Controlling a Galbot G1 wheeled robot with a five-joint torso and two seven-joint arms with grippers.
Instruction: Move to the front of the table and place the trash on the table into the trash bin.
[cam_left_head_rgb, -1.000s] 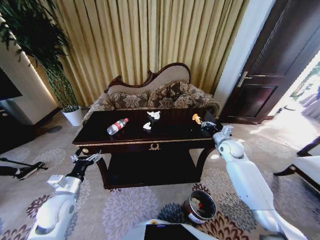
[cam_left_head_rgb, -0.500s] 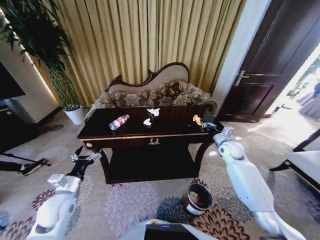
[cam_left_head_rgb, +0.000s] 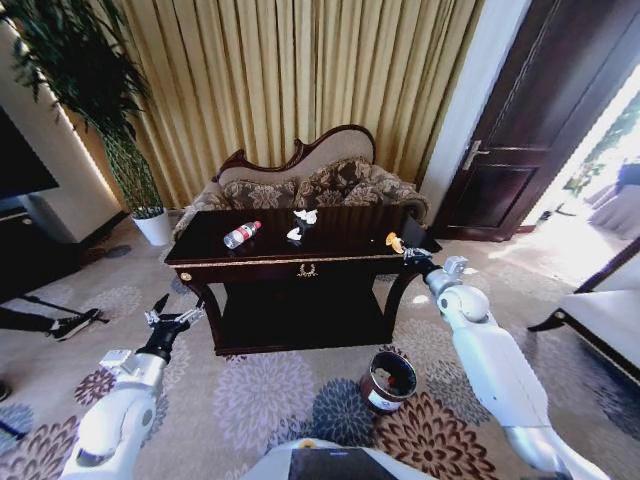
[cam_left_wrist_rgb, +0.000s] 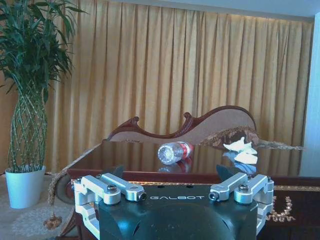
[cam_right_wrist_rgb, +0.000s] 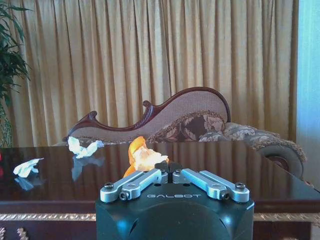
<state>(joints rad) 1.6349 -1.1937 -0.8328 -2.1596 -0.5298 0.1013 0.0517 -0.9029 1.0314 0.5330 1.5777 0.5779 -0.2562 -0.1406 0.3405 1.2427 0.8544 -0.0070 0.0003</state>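
clear bottle (cam_left_head_rgb: 240, 235) and white wads (cam_left_head_rgb: 301, 222) lie on dark table (cam_left_head_rgb: 330, 262); bin (cam_left_head_rgb: 387, 381) on floor.

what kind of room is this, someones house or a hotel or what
Probably a formal sitting room or hotel-style lounge; which one can't be told. The signs: a carved floral sofa behind a glossy dark table with gold trim, floor-length gold curtains, a patterned carpet and a tall potted plant.

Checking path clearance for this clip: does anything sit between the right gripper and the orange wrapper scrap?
Nothing visible does. The right gripper, shut, sits at the table edge holding the orange wrapper scrap in its fingertips; no gap lies between them.
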